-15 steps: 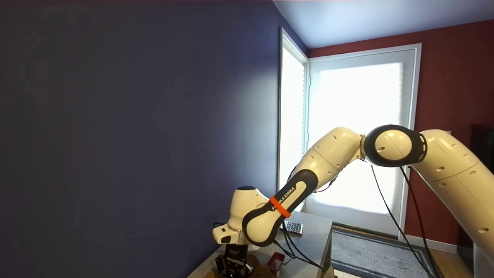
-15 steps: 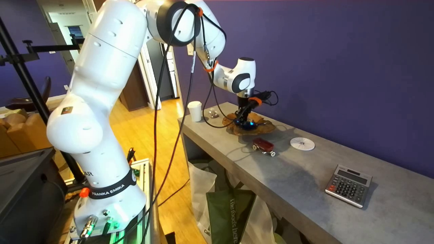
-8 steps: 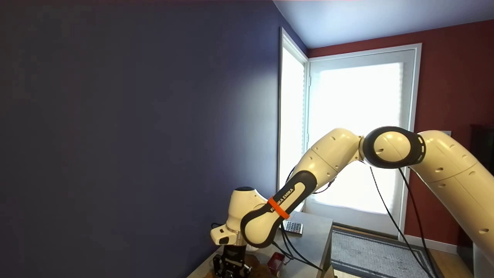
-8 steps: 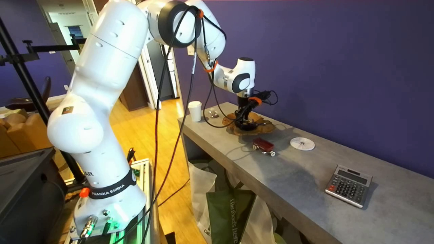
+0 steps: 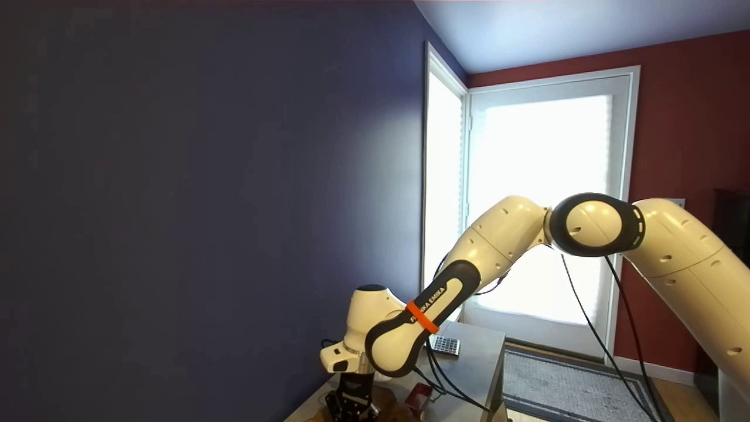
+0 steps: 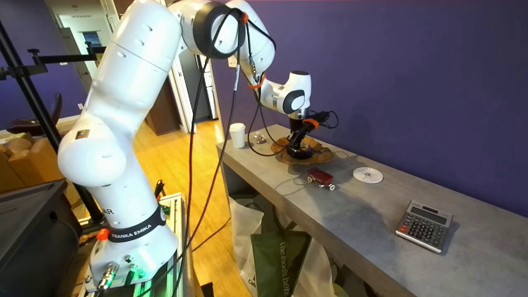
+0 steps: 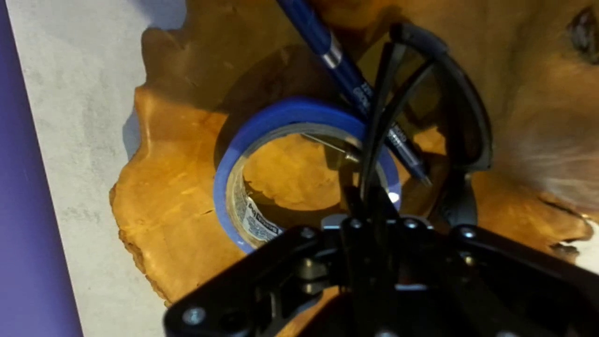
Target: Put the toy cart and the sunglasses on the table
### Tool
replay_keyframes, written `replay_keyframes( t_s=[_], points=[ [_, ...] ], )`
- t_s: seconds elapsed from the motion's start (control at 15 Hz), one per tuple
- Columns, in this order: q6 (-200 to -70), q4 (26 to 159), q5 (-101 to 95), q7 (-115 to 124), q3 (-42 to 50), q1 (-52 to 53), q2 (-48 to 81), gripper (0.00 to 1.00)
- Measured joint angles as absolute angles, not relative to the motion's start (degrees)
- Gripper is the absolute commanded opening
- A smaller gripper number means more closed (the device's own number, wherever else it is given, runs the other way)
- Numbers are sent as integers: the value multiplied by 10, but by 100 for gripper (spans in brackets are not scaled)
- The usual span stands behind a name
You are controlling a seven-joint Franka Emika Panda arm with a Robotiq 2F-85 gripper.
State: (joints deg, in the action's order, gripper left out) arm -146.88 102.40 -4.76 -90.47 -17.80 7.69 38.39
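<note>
Black sunglasses (image 7: 463, 117) tight in the pincer (image 7: 370, 203) over the wooden slab (image 7: 178, 196), red toy cart (image 6: 320, 176) on the table (image 6: 383, 214)

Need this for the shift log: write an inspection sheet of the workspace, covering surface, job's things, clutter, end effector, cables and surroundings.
Surface: grey table, with a wood piece on it.
Job's things: cart on its wheels on the table; sunglasses over the wood piece, lifted off it or not, cannot tell.
Clutter: tape and pen on the wood piece; cup, disc and calculator on the table.
End effector: closed on the sunglasses' temples.
Cables: hang in loops from the arm; contact with the table cannot be told.
Surroundings: purple wall behind the table, bags below, door in an exterior view.
</note>
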Motion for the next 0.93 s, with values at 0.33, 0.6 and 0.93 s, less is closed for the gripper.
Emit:
replay_keyframes(
  t_s=[0.33, 0.6, 0.93],
  points=[
    [-1469, 1024, -48, -905, -184, 82, 374, 2],
    [-1457, 1025, -76, -901, -184, 113, 339, 2],
    [-1397, 1013, -152, -890, -172, 176, 311, 2]
  ],
)
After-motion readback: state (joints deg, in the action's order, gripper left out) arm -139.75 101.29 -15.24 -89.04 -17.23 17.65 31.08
